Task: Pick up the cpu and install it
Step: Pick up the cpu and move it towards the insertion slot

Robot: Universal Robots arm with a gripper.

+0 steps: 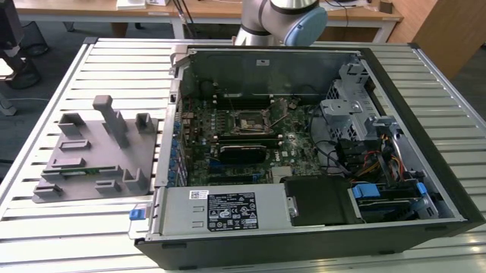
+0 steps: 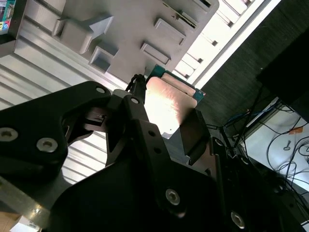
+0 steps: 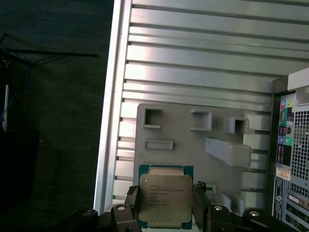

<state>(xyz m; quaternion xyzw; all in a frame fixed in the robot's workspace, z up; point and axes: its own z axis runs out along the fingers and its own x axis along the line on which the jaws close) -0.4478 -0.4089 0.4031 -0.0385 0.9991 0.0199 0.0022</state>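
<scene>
First wrist view, looking down past the gripper: the cpu [image 3: 165, 203], a small flat square chip with a silvery-grey metal top plate and a green rim, is held between the two black jaws of the gripper [image 3: 166, 193]. The jaws are closed on it, one pressing each of two opposite edges, and its printed metal face is turned toward this camera. In the second wrist view the cpu [image 2: 169, 106] catches bright light, with the gripper [image 2: 166, 101] clamped on either side and its dark body in the foreground.

Beyond the chip in both wrist views lies a grey tray [image 3: 178, 125] with raised blocks and rectangular pockets. The chip is held above it, apart from it. The tray rests on a table [image 3: 193, 72] of silver slats, with dark floor past the table's edge. The rear corner of a computer case [image 3: 289, 159] lies beside the tray.

In the exterior view the grey tray [image 1: 91, 136] sits on the table [image 1: 114, 57] at the exterior view's left, with a narrow green memory stick [image 1: 79, 168] in one slot. Just beside it, toward the exterior view's right, the computer case [image 1: 266, 68] lies open. Inside are a green motherboard [image 1: 296, 148], a black square socket frame [image 1: 251, 122] near its middle, and a grey power supply [image 1: 220, 207]. The robot arm [image 1: 281, 17] rises behind the case.
</scene>
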